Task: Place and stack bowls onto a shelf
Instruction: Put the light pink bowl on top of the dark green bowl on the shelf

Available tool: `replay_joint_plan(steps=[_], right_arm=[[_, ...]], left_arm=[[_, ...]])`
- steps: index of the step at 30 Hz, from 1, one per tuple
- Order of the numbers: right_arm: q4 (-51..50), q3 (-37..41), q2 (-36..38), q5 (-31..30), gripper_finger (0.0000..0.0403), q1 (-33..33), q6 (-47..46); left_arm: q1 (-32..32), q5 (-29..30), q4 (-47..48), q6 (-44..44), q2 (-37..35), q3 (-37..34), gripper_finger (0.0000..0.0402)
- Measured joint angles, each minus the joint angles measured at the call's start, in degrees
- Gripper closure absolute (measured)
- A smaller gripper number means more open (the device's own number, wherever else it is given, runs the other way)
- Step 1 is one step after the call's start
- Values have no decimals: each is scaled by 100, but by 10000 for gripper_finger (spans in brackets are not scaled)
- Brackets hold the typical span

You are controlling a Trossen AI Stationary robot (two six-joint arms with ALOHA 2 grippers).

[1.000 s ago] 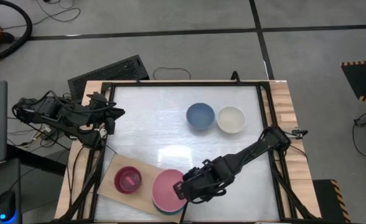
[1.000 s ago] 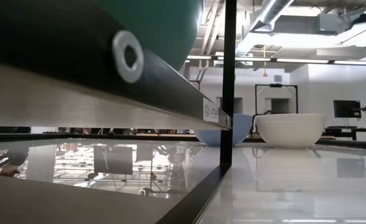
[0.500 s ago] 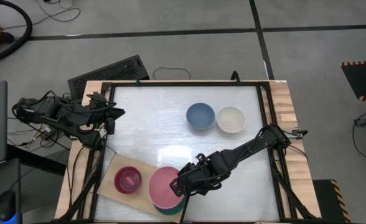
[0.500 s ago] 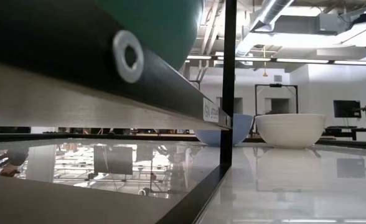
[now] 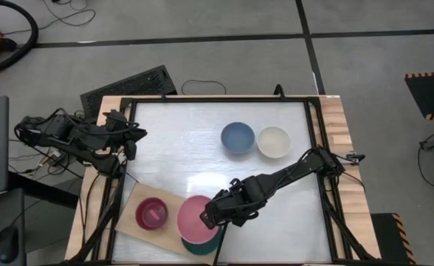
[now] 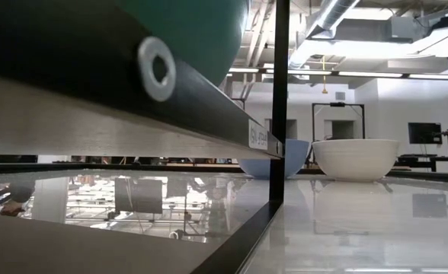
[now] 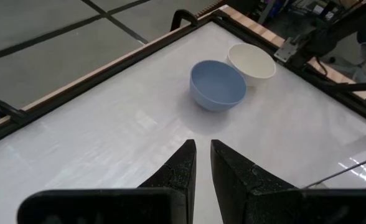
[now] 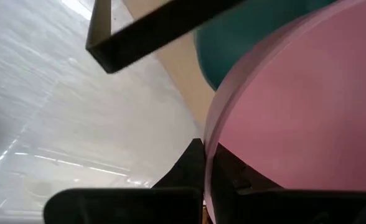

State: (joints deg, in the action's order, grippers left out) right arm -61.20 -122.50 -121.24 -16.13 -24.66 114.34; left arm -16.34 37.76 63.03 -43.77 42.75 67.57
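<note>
- Shifted leftward since earlier: right gripper (image 5: 215, 216), fingers pinching the light pink bowl (image 5: 195, 219) rim, apparently above the teal bowl (image 5: 202, 247).
- Shelf (image 5: 139, 214): table's front-left corner.
- Left gripper (image 7: 201, 163): fingers nearly closed, left edge.

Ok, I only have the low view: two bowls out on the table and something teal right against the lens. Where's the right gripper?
Observer: The right gripper is at the wooden shelf by the table's near edge, shut on the rim of a pink bowl.
Operator: Is that bowl on the board itself?
Observer: No, it is over a teal bowl, whose edge shows beneath it.
Operator: And the left arm?
Observer: The left gripper waits at the table's left edge, fingers shut and holding nothing, pointing toward the blue bowl.
</note>
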Motion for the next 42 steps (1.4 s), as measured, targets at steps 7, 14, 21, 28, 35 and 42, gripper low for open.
replay_joint_plan(steps=[7, 14, 21, 28, 35, 42], right_arm=[[-7, 0, 1, 149, 376, -42, 16], [-92, 0, 1, 440, 376, -40, -84], [-101, -1, 1, 828, 376, -25, -115], [-160, -2, 1, 886, 376, 9, -266], [-30, -2, 1, 933, 372, 103, -266], [91, -2, 1, 935, 371, 192, -290]], left_arm=[[0, 13, 83, 0, 0, 0, 367], [0, 20, 80, 0, 1, 0, 367], [0, 20, 78, 2, 1, 0, 367], [0, 20, 78, 2, 1, 0, 367], [0, 20, 76, 2, -1, 0, 367], [0, 20, 74, 2, 1, 0, 367]])
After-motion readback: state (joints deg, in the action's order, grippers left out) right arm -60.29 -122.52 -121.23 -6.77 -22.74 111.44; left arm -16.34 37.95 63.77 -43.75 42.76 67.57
